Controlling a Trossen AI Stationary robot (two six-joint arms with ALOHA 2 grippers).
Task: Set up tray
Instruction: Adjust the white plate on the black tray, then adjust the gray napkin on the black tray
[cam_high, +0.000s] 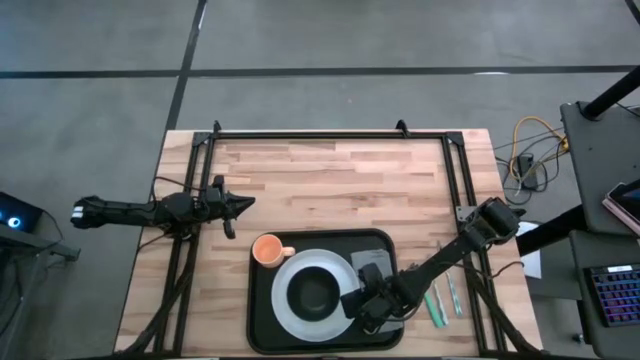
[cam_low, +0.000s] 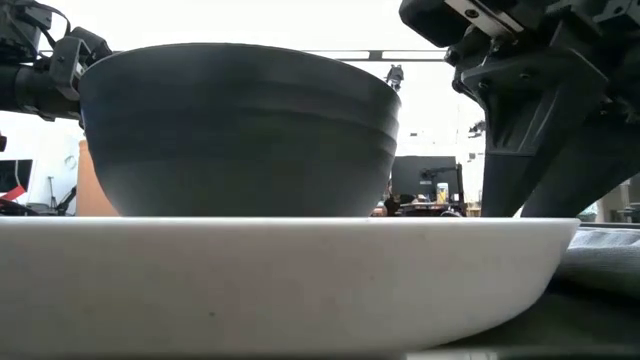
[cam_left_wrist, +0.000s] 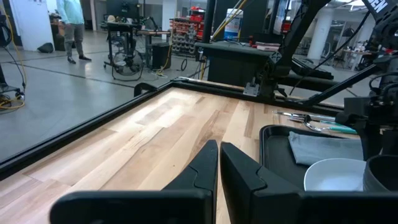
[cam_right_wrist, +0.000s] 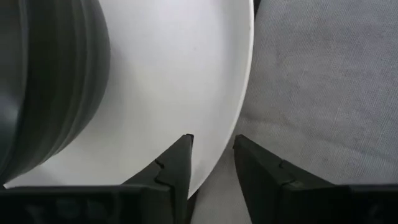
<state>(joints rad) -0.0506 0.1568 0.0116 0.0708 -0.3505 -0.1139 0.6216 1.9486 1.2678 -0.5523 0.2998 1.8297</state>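
The black tray (cam_high: 262, 325) lies at the table's near middle. On it sit a white plate (cam_high: 287, 312) carrying a dark bowl (cam_high: 315, 292), an orange cup (cam_high: 267, 250) and a grey folded napkin (cam_high: 372, 260). My right gripper (cam_right_wrist: 212, 146) is low over the plate's right rim (cam_right_wrist: 244, 118), open. One finger stands over the plate and the other over the napkin (cam_right_wrist: 323, 93). I cannot tell whether they touch the rim. My left gripper (cam_high: 240, 203) is shut and empty above the bare table to the left of the tray, as the left wrist view (cam_left_wrist: 219, 162) shows.
Cutlery with teal handles (cam_high: 445, 298) lies on the table right of the tray. A black metal frame (cam_high: 330, 135) runs along the table's far and side edges. Bare wood (cam_high: 340, 185) lies between the tray and the far edge.
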